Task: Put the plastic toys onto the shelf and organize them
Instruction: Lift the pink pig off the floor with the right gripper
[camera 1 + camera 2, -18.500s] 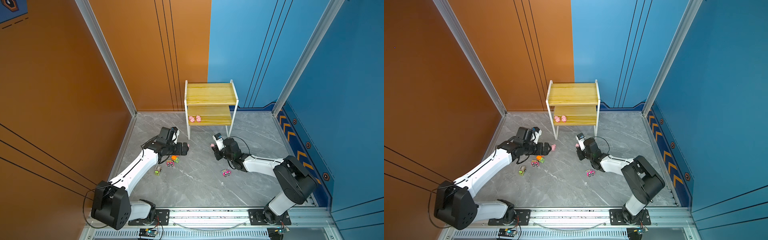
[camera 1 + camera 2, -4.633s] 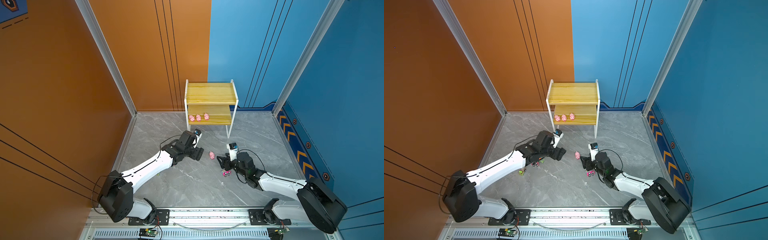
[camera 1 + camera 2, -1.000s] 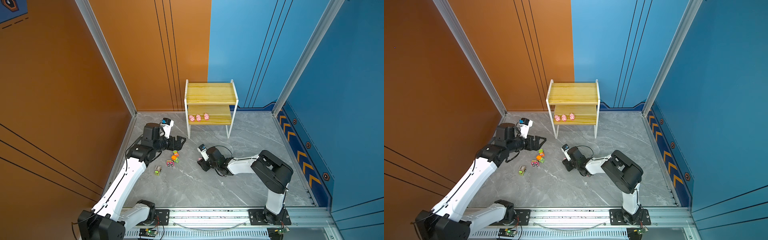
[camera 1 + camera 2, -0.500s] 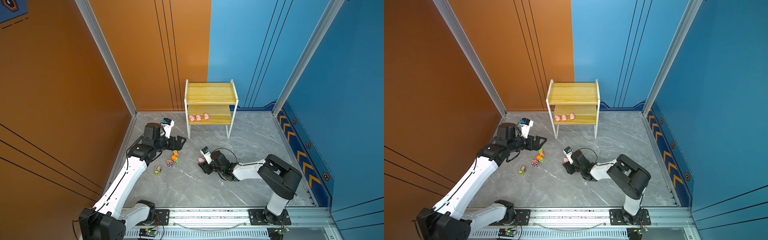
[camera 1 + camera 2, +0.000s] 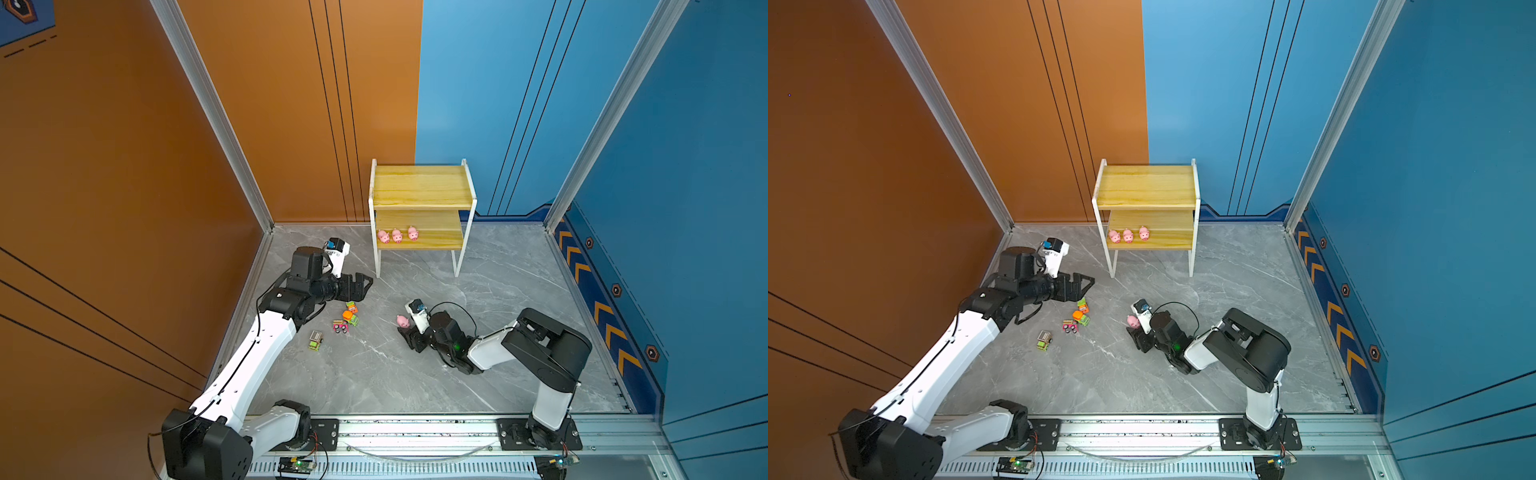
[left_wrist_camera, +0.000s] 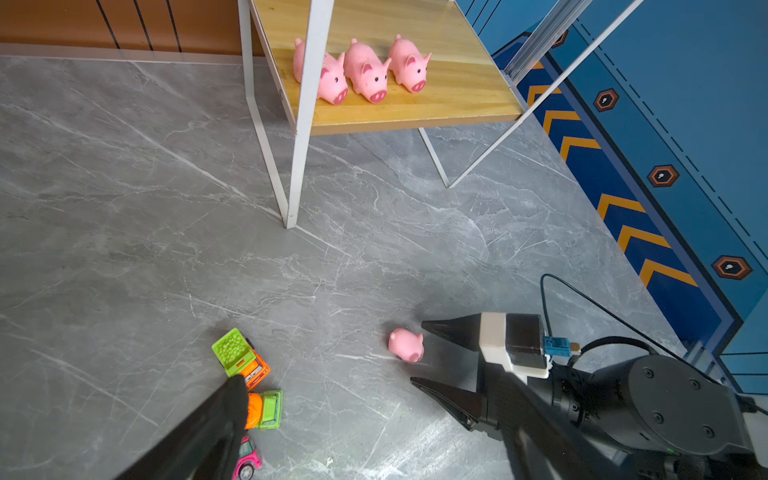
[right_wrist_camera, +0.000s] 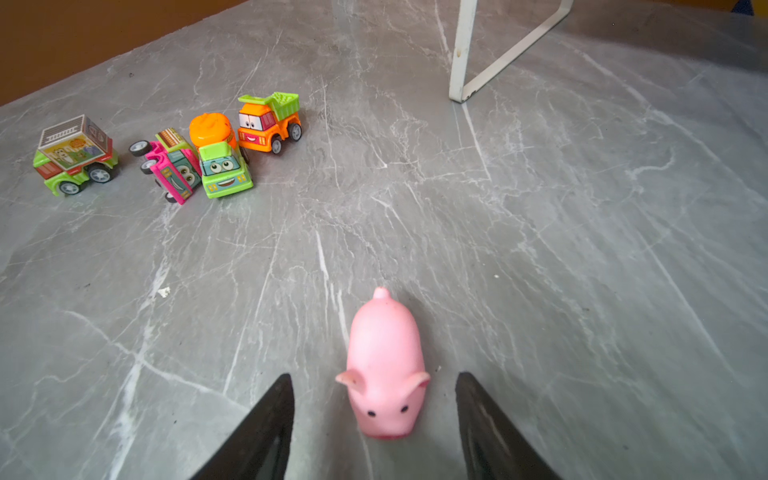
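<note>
A pink pig (image 7: 382,361) stands on the grey floor, snout toward my right gripper (image 7: 374,376). That gripper is open, its fingertips either side of the pig's head with gaps on both sides. Both top views show this pig (image 5: 402,321) (image 5: 1132,320). Three more pigs (image 5: 397,235) (image 6: 365,70) stand in a row on the lower board of the shelf (image 5: 422,187). Several toy trucks sit on the floor: an orange one (image 7: 270,120), a green mixer (image 7: 220,162), a pink one tipped on its side (image 7: 170,166) and a green box truck (image 7: 75,156). My left gripper (image 5: 365,286) hangs open and empty well above the floor.
The shelf's white legs (image 6: 297,174) stand on the floor between the two arms, toward the back. Orange wall (image 5: 124,187) runs along the left, blue wall (image 5: 685,208) along the right. The right arm's cable (image 5: 453,307) loops behind its wrist.
My right gripper has widened its jaws and drawn back a little toward its base. The pig now shows free on the floor at its tips. The left arm has barely moved.
</note>
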You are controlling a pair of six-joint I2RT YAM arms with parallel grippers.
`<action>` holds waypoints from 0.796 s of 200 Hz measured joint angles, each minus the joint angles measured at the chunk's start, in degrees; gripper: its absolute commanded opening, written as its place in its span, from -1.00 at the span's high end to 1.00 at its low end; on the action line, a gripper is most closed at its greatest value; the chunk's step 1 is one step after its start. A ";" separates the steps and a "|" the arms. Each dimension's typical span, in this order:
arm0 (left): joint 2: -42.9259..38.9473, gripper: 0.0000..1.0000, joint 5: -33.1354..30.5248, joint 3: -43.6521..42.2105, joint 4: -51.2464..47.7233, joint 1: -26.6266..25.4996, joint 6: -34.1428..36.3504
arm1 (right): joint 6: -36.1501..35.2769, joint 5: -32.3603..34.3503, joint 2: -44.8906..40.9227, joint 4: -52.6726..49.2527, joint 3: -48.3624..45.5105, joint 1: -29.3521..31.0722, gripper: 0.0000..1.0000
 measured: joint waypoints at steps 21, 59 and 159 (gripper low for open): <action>0.22 -0.88 0.00 -0.55 0.15 0.00 0.11 | -0.07 0.46 1.18 1.60 0.02 0.00 -0.20; 0.33 -0.87 0.00 -0.55 0.26 0.00 0.13 | -0.42 0.63 2.99 2.05 0.13 -0.17 -0.09; 0.33 -0.87 0.00 -0.55 0.37 0.02 0.13 | -1.57 0.63 3.26 1.97 3.19 -0.44 0.19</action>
